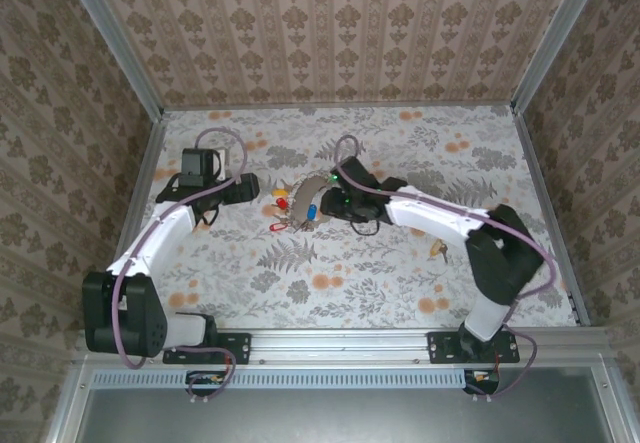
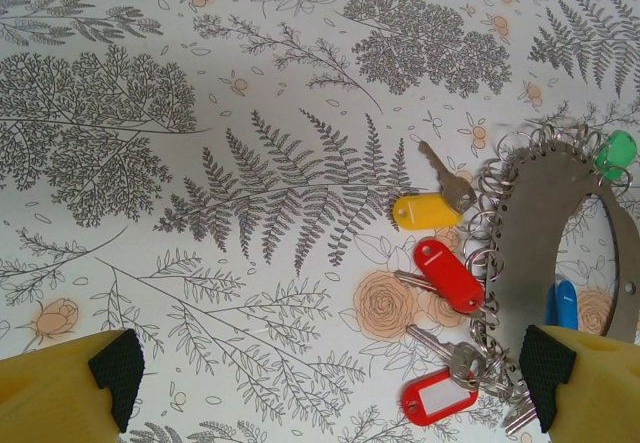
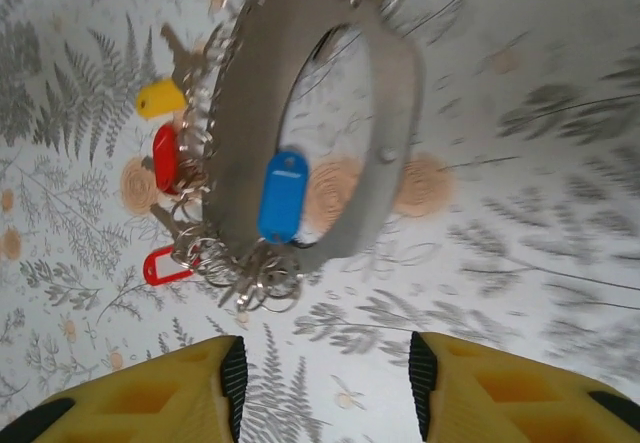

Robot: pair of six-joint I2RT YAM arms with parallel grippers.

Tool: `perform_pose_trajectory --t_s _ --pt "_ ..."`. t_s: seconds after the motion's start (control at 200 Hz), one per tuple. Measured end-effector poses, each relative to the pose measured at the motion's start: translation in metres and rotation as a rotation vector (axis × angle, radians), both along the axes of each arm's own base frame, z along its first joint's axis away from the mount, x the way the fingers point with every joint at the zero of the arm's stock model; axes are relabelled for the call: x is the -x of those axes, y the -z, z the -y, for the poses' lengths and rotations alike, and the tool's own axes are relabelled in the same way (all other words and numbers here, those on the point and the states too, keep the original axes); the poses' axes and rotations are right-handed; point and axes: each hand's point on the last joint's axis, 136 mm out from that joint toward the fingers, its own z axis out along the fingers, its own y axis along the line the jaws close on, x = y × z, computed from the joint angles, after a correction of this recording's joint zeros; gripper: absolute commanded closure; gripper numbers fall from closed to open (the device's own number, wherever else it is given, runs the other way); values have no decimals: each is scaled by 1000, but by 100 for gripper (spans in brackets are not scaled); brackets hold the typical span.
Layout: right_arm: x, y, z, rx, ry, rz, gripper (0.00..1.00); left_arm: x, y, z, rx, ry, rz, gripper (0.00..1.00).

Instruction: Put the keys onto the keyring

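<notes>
On table point(image 1: 400, 283), flat grey keyring point(image 2: 530, 233), keys point(image 2: 449, 273) (red, yellow, blue, green tags); left fingers point(image 2: 60, 393) and right fingers point(image 3: 500, 383) parted, empty

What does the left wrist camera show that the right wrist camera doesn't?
Left wrist: the left gripper, jaws wide, and the lower red key sharp enough to show its white-labelled face. Right wrist: the right gripper, the keyring with its full opening, and the blue key unobstructed. Shared: keyring, yellow key, upper red key, green key.

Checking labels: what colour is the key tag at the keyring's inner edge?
Blue. The key tag shows best in the right wrist view.
</notes>
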Motion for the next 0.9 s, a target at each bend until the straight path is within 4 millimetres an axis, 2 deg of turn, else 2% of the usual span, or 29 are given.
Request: perform_pose_trajectory --t_s 0.14,0.315,0.515,0.71,0.9 --pt "-10 19 -32 30 -54 -41 57 1 0 0 1 -3 -9 0" --pt "-27 46 -48 83 -49 -97 58 1 1 0 13 -18 -16 0" --pt "-33 73 -43 176 -6 -154 52 1 3 -1 14 -24 -24 0" --pt "-50 73 -44 245 25 -135 49 1 4 -3 2 -34 -24 0" --pt "-54 75 -36 359 50 -116 53 0 5 -7 -13 -47 -22 0"
